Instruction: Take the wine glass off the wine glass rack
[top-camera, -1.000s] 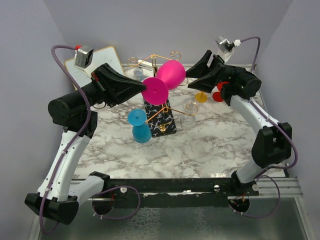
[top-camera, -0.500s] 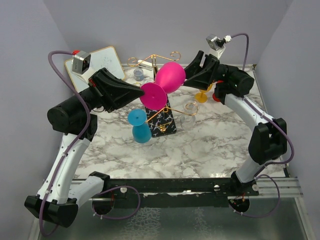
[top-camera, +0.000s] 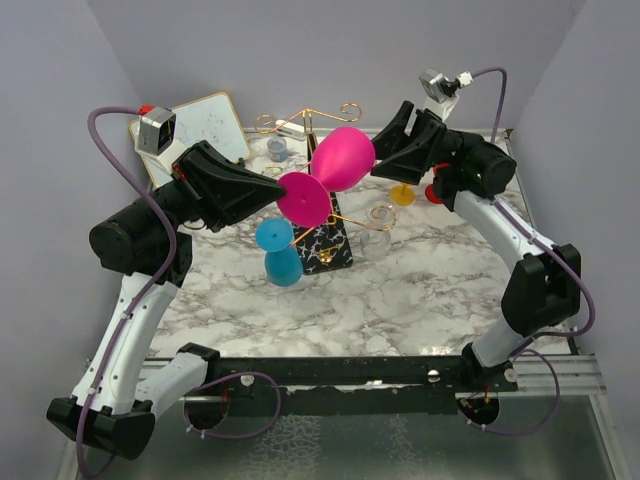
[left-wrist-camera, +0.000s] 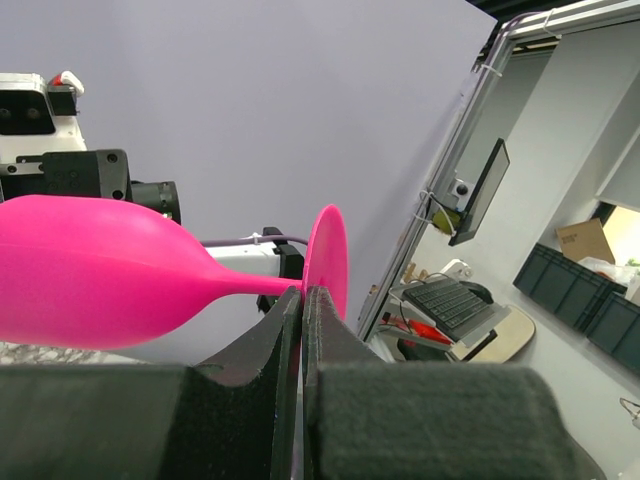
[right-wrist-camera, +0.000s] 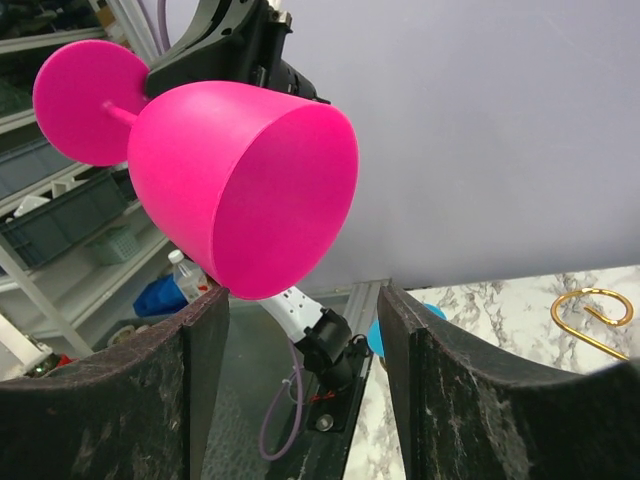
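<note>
Wine glass (top-camera: 340, 160) hangs above the base of the wine glass rack (top-camera: 330, 250), with the left gripper (top-camera: 275, 190) clamped on the edge of its foot; this hold presumably leaves the bowl free. Its long axis lies roughly level, foot near-left and open mouth pointing far-right at the right gripper (top-camera: 388, 150), whose jaws stand apart beside the rim, apparently ready to receive it.

Both arms raised inward, left gripper (top-camera: 281, 188) pinching wine glass (top-camera: 342, 158) foot, right gripper (top-camera: 378, 164) spread wide
</note>
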